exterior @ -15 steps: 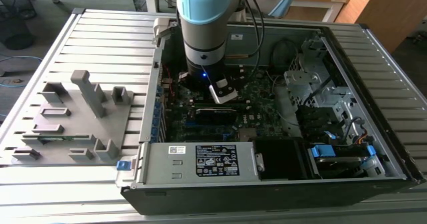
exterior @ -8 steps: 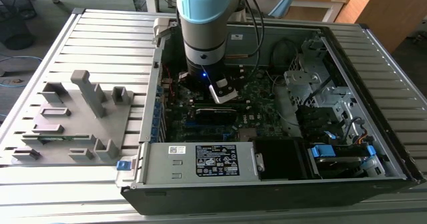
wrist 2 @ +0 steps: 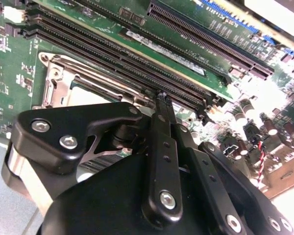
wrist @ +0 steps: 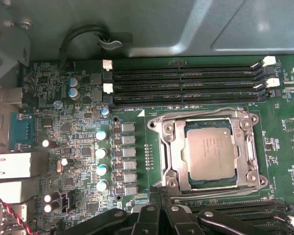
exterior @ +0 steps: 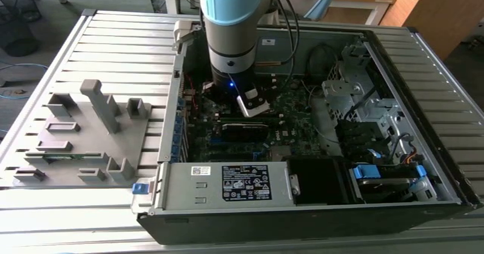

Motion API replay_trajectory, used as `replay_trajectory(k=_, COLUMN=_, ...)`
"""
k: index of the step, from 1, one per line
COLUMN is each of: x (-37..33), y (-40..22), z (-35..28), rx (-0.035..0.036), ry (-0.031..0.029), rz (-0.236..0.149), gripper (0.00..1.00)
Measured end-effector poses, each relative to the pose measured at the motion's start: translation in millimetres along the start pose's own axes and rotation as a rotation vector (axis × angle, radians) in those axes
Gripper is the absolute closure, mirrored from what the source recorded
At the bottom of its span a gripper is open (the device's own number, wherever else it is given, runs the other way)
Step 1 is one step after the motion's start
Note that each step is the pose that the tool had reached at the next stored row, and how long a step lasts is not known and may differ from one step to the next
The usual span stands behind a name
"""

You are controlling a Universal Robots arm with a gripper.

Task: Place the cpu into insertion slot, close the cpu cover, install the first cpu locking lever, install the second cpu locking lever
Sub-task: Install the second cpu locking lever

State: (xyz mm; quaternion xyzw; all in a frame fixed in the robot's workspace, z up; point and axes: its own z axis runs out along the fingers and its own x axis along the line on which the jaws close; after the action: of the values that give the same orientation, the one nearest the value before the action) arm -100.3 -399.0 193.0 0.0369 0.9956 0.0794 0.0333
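Sitting beside shut fingers (wrist: 159, 196): socketed cpu (wrist: 210, 152).

CPU (wrist: 210, 154): flat square chip w/ dull grey-brown top, sitting flat in the socket (wrist: 209, 185), right of centre in the first wrist view. Socket: dark square w/ silvery rim on the green board, between two banks of long black slots. Cover (wrist: 173, 154): thin silvery frame, lying down flat around the chip, which shows through its window. In the second wrist view, cover (wrist 2: 59, 83) shows mid-left, partly hidden.
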Motion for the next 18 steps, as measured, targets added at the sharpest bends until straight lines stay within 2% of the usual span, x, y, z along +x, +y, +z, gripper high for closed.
replay_trajectory(k=2, x=0.0, y=0.2, z=-2.2, rx=0.0015, ry=0.0002, rz=0.000, gripper=0.89)
replay_trajectory(k=5, x=-0.2, y=1.1, z=-4.5, rx=0.0001, ry=0.0002, rz=0.000, gripper=0.89)
replay_trajectory(k=10, x=-0.1, y=3.2, z=-4.2, rx=0.0001, ry=0.0002, rz=0.000, gripper=0.89)
replay_trajectory(k=18, x=0.1, y=3.1, z=-2.6, rx=0.0001, ry=-0.0009, rz=0.000, gripper=0.89)
